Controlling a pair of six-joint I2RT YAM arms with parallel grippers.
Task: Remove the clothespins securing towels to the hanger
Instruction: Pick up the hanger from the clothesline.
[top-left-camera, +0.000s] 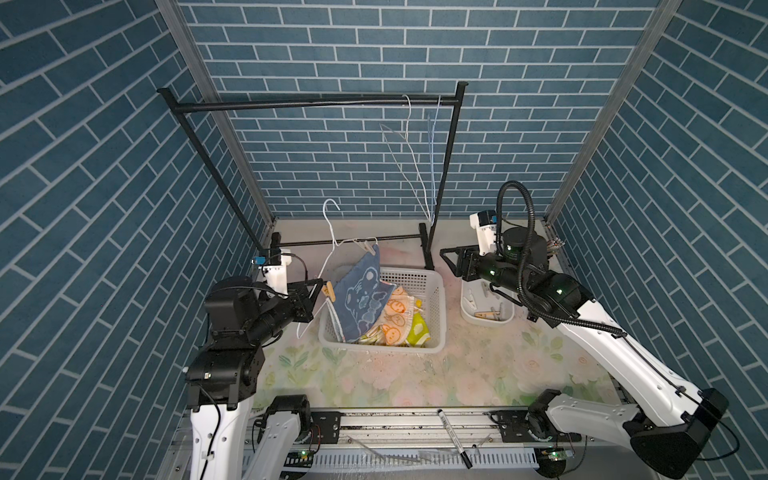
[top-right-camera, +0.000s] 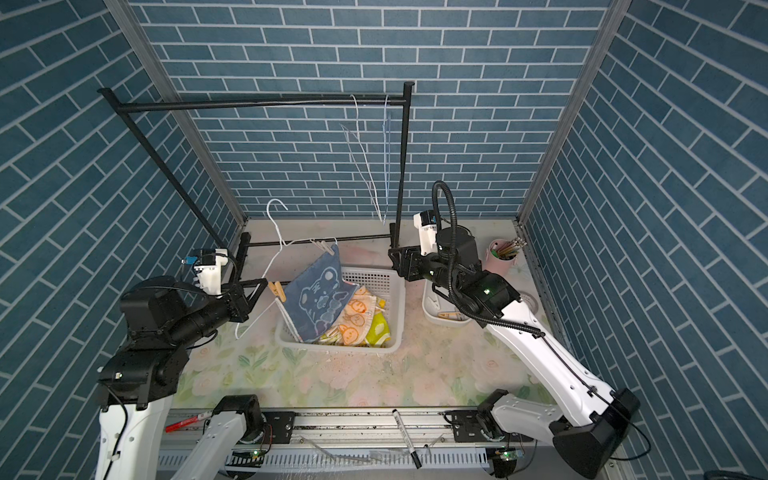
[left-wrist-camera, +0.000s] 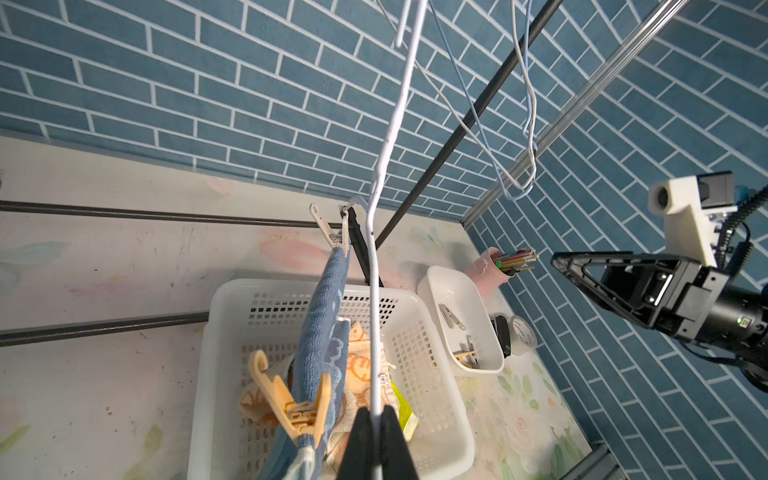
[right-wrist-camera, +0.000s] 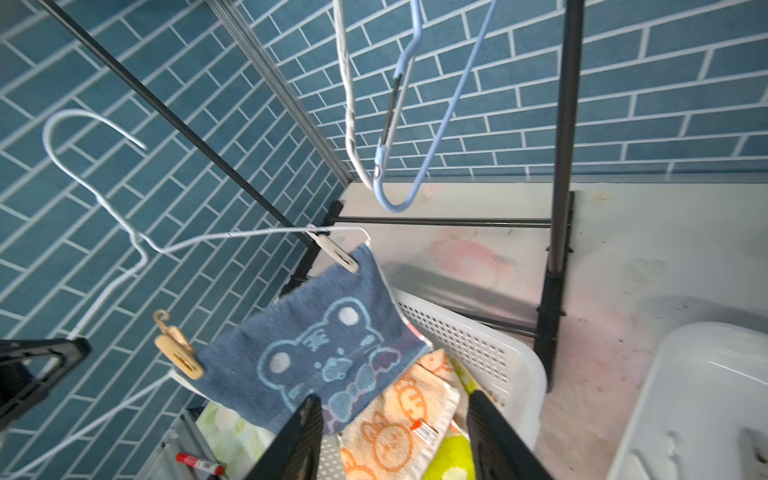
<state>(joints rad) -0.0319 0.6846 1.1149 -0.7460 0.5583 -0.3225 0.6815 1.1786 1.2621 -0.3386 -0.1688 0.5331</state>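
Note:
A white wire hanger (top-left-camera: 332, 232) hangs tilted over the basket, and my left gripper (left-wrist-camera: 376, 415) is shut on its wire (left-wrist-camera: 376, 332). The denim-blue towel (top-left-camera: 359, 299) hangs from it by two clothespins. One is tan (top-left-camera: 328, 289) and sits right by my left gripper. The other is pale (top-left-camera: 365, 245) and sits at the far end. The orange towel (top-right-camera: 357, 311) and the yellow-green towel (top-right-camera: 380, 328) lie in the basket. My right gripper (right-wrist-camera: 395, 411) stands open and empty to the right of the basket, facing the blue towel (right-wrist-camera: 316, 345).
The white basket (top-left-camera: 432, 316) sits mid-table. A white tray (top-left-camera: 469, 316) holding loose clothespins (top-left-camera: 488, 313) lies under my right arm, beside a pink cup of pencils (top-right-camera: 503, 255). The black rack (top-left-camera: 316, 104) carries a white hanger (top-left-camera: 405, 137) and a blue hanger (top-left-camera: 432, 145). A marker (top-left-camera: 453, 436) lies on the front rail.

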